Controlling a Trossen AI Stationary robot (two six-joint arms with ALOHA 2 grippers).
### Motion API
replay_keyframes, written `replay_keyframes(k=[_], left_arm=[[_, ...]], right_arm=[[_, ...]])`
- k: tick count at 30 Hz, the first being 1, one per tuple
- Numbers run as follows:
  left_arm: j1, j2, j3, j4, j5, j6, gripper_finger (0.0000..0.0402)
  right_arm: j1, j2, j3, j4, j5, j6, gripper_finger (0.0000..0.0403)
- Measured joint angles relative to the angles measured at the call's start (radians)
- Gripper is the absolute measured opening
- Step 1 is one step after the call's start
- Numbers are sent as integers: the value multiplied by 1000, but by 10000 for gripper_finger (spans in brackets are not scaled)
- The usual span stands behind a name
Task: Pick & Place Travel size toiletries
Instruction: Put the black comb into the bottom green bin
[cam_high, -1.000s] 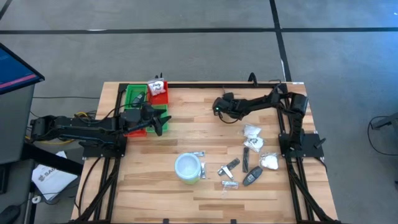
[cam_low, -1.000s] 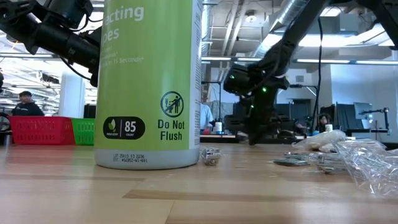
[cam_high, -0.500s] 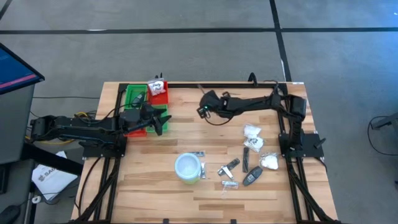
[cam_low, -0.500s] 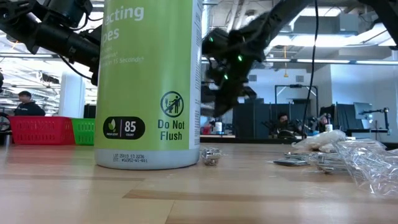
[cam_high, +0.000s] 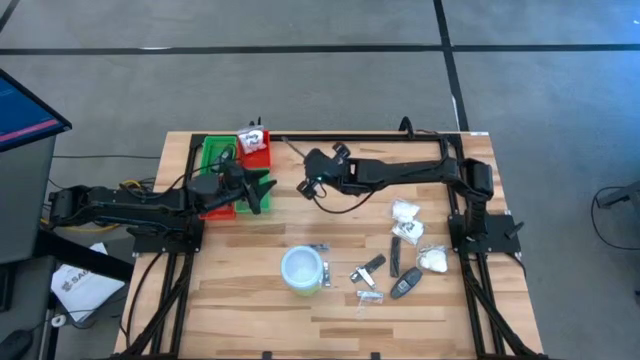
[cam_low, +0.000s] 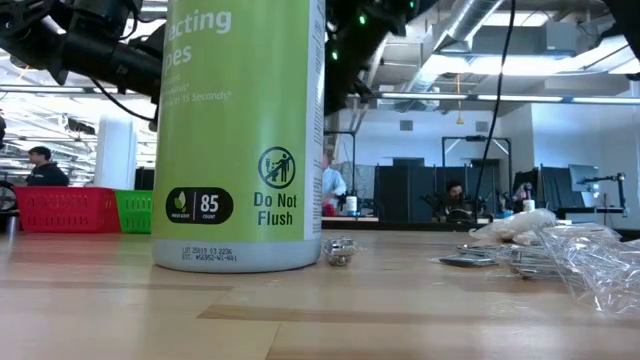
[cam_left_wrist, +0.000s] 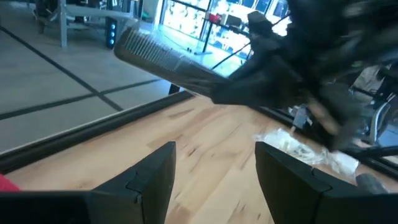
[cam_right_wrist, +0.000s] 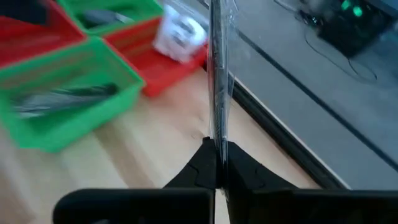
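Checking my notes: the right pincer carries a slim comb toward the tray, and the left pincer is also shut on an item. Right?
Not quite. The left pincer is open and empty, as the left wrist view shows. The right pincer is indeed shut on the comb, near the tray.

Pale planked wood table (cam_high: 300, 310), glossy, probably plastic tray (cam_high: 212, 152).

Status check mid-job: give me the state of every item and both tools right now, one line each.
Right tool: shut on a black comb, raised above the table near the tray.
Black comb: held edge-on, off the table.
Left tool: open, empty, over the tray's near edge.
Compartment tray: sits at the table's far left; a white packet lies in a red bin.
Wipes tub: upright, untouched.
Remaining toiletries: lying loose on the table by the right arm's base.
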Motion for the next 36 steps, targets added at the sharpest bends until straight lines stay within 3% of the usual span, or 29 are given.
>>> replay_keyframes(k=[9,15,30,36], left_arm=[[0,0,0,91,8,27,209],[0,0,0,168,120,81,209],[0,0,0,243,139,112,209],[0,0,0,356,254,150,209]], right_arm=[[67,-8,79,11,-74,-107,0],[76,-9,92,10,-127,-120,0],[89,-75,92,25,-261,-135,0],[95,-75,92,28,-286,-138,0]])
